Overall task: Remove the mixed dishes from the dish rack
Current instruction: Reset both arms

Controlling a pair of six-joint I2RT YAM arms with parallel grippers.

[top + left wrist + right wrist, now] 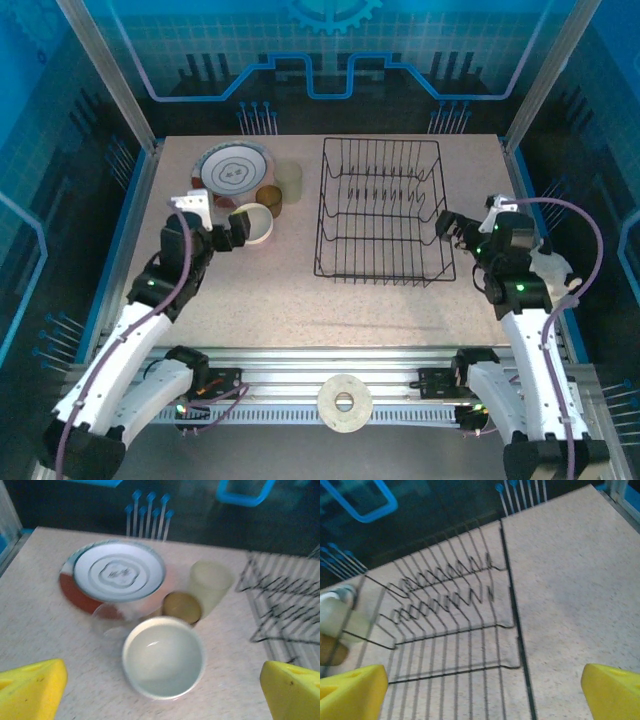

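Observation:
The black wire dish rack (383, 210) stands right of centre, and no dish is between its tines (450, 630). Left of it lie two stacked plates (233, 168), the green-rimmed one (119, 571) on the red-rimmed one (75, 592). Around them stand a pale yellow-green cup (210, 582), an amber cup (181, 606), a faint translucent cup (107, 620) and a cream cup (163, 657). My left gripper (163, 682) hangs open just left of the cream cup (256, 222), apart from it. My right gripper (483, 690) is open over the rack's right side (450, 232), holding nothing.
A white ring (344, 403) lies on the metal rail at the near edge. Blue walls and aluminium posts close in the table's sides and back. Bare tabletop (260, 300) stretches between the arms and the rack's front.

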